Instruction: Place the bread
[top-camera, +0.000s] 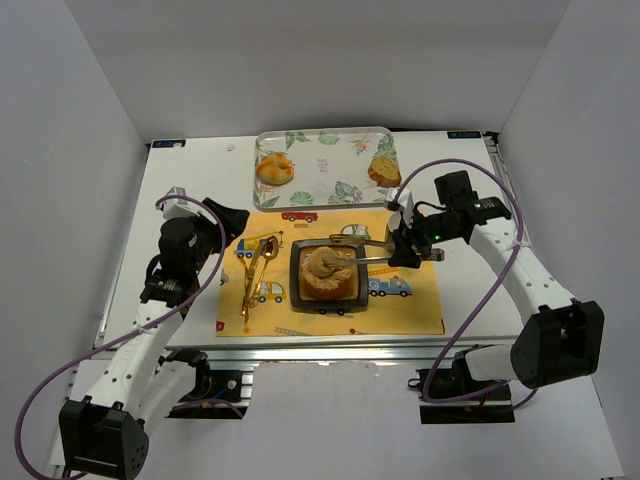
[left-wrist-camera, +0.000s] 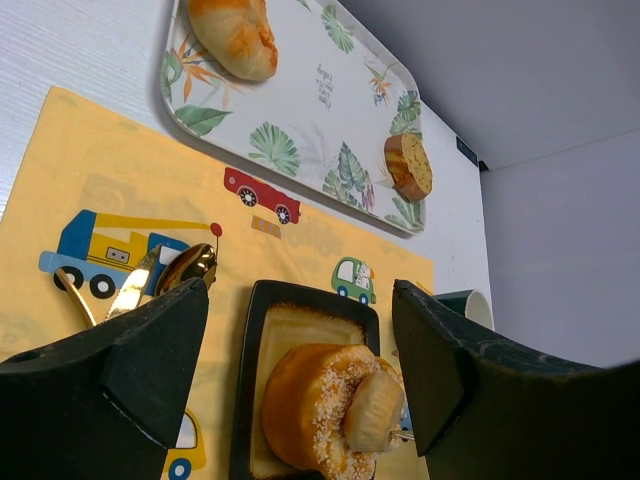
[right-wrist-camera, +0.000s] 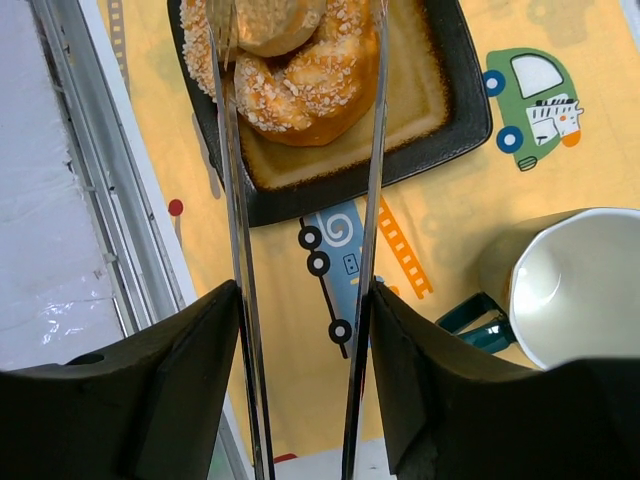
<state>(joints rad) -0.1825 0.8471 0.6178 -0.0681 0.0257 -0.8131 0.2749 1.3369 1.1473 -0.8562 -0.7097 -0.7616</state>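
The right claw (top-camera: 401, 252) is clenched on tongs (top-camera: 368, 259) over the plate (top-camera: 297, 286), mug (right-wrist-camera: 570, 285) just beside; left claw (top-camera: 232, 222) released.

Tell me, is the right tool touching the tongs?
Touching. The right wrist view shows both arms of the tongs lying flat against the inner faces of the right tool's fingers, with no gap.

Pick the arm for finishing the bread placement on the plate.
Right. The right gripper holds the tongs, tips straddling the bread over the plate; the left gripper hangs open and empty beside it.
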